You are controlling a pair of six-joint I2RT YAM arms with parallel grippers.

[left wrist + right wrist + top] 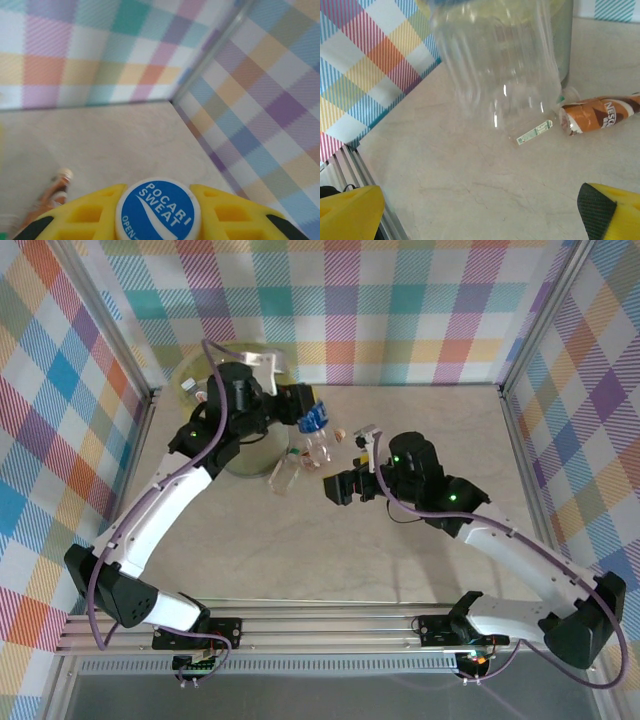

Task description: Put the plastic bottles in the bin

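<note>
Between checked walls [400, 300], the pale marbled table [440, 420] bears plastic bottles [284, 476].

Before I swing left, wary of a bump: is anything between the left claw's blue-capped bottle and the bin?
Nothing visible. The left claw grips the blue-capped clear plastic bottle just beside the round pale-green bin; only its own arm hangs over it.

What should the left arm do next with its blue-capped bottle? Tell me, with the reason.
Probably swing the left gripper toward its own left until the blue-capped bottle hangs over the bin, and only then open. Its fingers are clamped on the blue cap. From above, the bottle sits just right of the bin's rim, over the table, so releasing here would likely miss.
</note>
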